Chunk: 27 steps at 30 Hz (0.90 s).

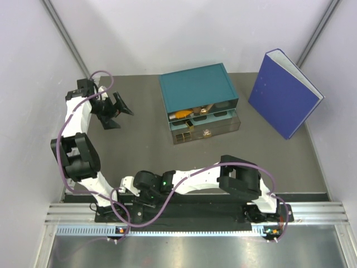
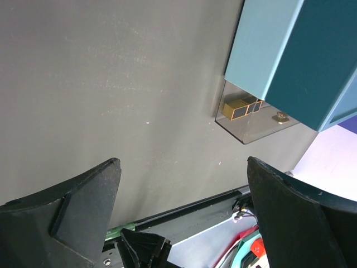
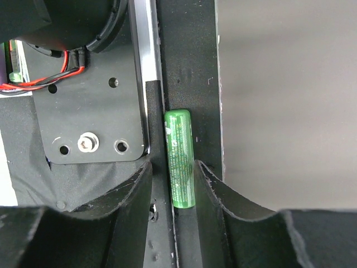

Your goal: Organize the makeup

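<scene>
Down at the near edge of the worktop (image 1: 145,151), the right arm is folding across toward the left arm's base. Its right hand (image 3: 174,167) is pointing at the black mounting plate (image 3: 189,56) the arms are bolted to. A little green capsule (image 3: 178,151) is lying in a groove of that plate, just beside the worktop's edge. Its near end is sitting between the fingers (image 3: 131,195). One finger looks like it's touching the capsule, and the other seems to be showing a sliver of dark gap. Honestly, I can't tell if that hand is clenching the capsule or just straddling it.

Meanwhile the left hand (image 1: 116,110) is hanging over the far left of the worktop, spread wide and grasping nothing.

Rest of the makeup is sitting in the teal drawer box (image 1: 195,89) at the back middle. An orange tube (image 1: 181,114) is peeking out of the upper drawer. Some gold cases (image 2: 240,108) are lining up at the left end of the clear drawer (image 1: 223,127) below it, which is sticking out. Something small, round and gold is sitting further along in that drawer, but it's too tiny to make out.

Off to the right, a blue binder (image 1: 284,95) is standing on the worktop, well apart from the box.
</scene>
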Motion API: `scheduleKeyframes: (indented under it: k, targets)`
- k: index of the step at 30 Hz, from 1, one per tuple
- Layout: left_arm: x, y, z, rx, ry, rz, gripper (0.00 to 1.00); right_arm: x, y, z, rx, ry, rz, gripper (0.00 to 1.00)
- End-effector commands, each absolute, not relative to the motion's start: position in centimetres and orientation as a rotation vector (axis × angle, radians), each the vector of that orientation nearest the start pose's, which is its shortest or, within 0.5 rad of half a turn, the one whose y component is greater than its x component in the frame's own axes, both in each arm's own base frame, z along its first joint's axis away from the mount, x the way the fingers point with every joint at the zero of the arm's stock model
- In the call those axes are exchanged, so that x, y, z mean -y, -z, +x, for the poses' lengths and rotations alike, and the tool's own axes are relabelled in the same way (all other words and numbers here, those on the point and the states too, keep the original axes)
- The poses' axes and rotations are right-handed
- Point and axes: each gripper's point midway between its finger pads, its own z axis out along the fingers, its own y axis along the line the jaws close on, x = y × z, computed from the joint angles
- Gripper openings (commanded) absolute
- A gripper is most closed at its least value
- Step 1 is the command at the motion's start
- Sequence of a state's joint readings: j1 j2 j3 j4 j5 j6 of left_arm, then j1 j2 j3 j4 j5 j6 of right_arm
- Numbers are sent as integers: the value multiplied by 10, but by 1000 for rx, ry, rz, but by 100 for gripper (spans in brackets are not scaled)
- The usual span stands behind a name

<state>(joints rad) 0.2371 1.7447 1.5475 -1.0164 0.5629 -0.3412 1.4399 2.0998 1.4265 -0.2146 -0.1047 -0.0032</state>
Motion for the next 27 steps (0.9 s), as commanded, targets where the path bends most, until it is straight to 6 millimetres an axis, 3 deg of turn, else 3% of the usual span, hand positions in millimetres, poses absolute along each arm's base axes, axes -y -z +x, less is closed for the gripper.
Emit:
scheduleKeyframes:
  k: [1,14,27]
  targets:
    - [21,-188,371,-2572,820,-582,99,-493,20,62,-1976,-577,-1751,35]
    - [26,-193,368,-2548,850,-585,99,-484,13,90,-1989,-493,-1668,35]
    - [27,-204,376,-2519,877,-578,99,-469,25,117,-2072,-380,-1542,35]
